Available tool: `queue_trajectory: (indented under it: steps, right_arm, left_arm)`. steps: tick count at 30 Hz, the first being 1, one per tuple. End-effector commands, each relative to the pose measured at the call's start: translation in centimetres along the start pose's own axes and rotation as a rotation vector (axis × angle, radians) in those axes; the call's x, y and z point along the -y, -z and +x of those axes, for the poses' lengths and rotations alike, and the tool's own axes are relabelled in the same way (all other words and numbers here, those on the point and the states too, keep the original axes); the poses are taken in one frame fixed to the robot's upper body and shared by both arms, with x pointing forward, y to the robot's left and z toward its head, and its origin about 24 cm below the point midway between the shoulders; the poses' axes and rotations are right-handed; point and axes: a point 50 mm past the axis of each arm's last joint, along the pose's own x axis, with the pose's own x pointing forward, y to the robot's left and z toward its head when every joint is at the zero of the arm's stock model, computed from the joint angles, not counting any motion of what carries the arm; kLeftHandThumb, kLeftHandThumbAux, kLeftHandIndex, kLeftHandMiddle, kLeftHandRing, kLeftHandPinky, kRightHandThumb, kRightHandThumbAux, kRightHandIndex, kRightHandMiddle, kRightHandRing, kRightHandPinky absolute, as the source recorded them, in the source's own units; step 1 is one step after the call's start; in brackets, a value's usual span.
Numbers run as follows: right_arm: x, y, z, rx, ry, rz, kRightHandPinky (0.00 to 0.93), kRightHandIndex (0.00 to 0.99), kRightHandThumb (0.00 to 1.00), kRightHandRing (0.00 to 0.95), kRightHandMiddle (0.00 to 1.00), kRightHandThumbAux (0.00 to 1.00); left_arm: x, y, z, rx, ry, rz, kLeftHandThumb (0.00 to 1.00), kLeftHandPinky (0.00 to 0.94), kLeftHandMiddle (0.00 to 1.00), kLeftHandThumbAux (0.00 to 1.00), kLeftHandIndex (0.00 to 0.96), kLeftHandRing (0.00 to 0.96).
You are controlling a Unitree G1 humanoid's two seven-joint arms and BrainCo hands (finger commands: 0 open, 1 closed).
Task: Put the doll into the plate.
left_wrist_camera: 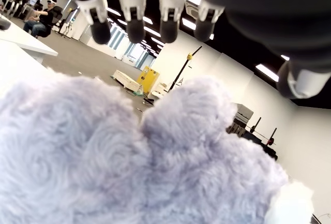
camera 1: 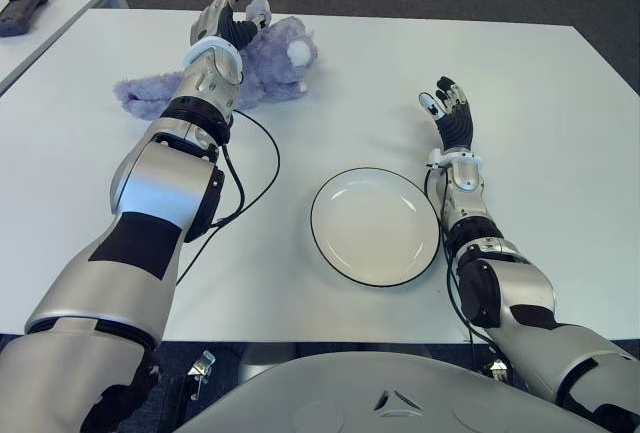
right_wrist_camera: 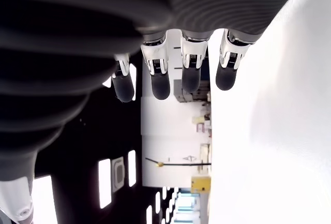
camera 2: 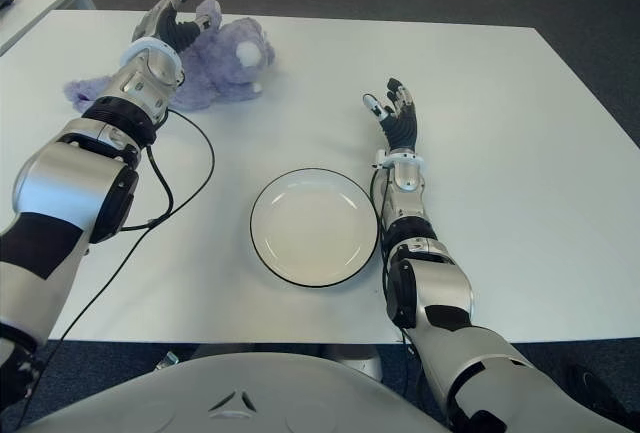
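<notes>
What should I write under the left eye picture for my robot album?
Left hand open over the purple doll; plate waits empty, right hand open beyond it.

My left arm reaches far forward and to the left, forearm stretched out, with my left hand at the far end, its fingers extended and spread apart, closed on nothing. My right arm lies along the right side, elbow bent near me, forearm running straight away. My right hand is raised at the wrist, palm turned up and inward, its fingers loosely extended and slightly curled, holding nothing.
</notes>
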Motion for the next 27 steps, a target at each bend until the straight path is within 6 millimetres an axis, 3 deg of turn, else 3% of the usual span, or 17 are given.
queue_trajectory:
  steps: [1,5,6,8,14,22,27]
  right_arm:
    - [2.8,14.1,-15.0,-0.651,0.132,0.027,0.0,0.143,0.004,0.06,0.119,0.602]
    - [2.8,14.2,-15.0,-0.652,0.136,0.028,0.0,0.143,0.001,0.064,0.122,0.61]
    - [2.8,14.2,-15.0,-0.655,0.136,0.027,0.0,0.13,0.0,0.064,0.119,0.597]
    - [2.8,14.2,-15.0,-0.656,0.133,0.026,0.0,0.13,0.0,0.063,0.117,0.589]
    - [2.8,14.2,-15.0,-0.66,0.128,0.039,0.0,0.143,0.0,0.06,0.12,0.588]
    - [2.8,14.2,-15.0,-0.661,0.13,0.044,0.0,0.126,0.0,0.059,0.115,0.599]
    - [2.8,14.2,-14.9,-0.665,0.14,0.059,0.0,0.14,0.0,0.062,0.123,0.608]
  left_arm:
    - [2.6,4.3,-1.0,-0.131,0.117,0.049,0.332,0.1,0.007,0.294,0.003,0.026]
    - [2.6,4.3,-1.0,-0.134,0.117,0.057,0.343,0.147,0.043,0.304,0.049,0.055]
    - [2.6,4.3,-1.0,-0.135,0.117,0.061,0.343,0.207,0.113,0.314,0.165,0.081]
    - [2.6,4.3,-1.1,-0.136,0.117,0.067,0.345,0.267,0.152,0.328,0.26,0.093]
    - [2.6,4.3,-1.1,-0.14,0.106,0.063,0.391,0.355,0.201,0.388,0.442,0.11]
    - [2.9,4.5,-1.2,-0.15,0.127,0.074,0.389,0.472,0.266,0.438,0.567,0.16]
    - [3.9,5.1,-1.6,-0.166,0.194,0.097,0.352,0.546,0.329,0.456,0.57,0.246]
